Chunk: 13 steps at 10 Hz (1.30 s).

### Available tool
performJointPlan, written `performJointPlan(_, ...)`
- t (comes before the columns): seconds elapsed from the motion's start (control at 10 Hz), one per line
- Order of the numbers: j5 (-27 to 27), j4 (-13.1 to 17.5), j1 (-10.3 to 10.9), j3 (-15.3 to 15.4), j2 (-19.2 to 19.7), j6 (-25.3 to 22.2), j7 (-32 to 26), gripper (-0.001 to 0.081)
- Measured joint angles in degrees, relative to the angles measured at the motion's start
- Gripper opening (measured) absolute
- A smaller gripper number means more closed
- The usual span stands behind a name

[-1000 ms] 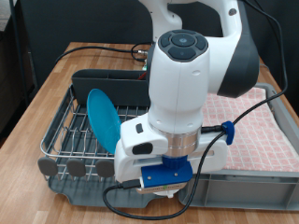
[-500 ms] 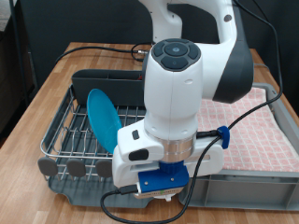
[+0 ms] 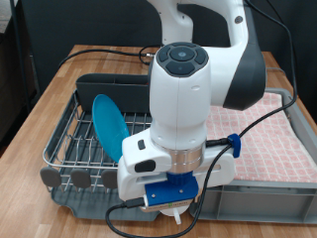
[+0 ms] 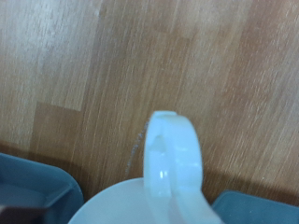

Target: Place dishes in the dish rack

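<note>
A wooden table (image 3: pixel 59 84) is carrying everything. The dish rack (image 3: pixel 69 149) is sitting on it at the exterior view's left, and a grey bin (image 3: pixel 287 203) lined with pink checked cloth (image 3: pixel 282 139) is sitting just beside it at the right. A black cable (image 3: pixel 94 57) is trailing across the tabletop behind the rack.

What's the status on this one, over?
Hand low at the exterior view's bottom, jaw state unclear. White mug right under it. Blue plate upright in the rack. Nothing blocking.
</note>
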Motion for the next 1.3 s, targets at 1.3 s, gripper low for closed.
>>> performJointPlan(1.3,-0.30,8.90,0.11,0.47,-8.85,-18.49,-1.69,0.0802)
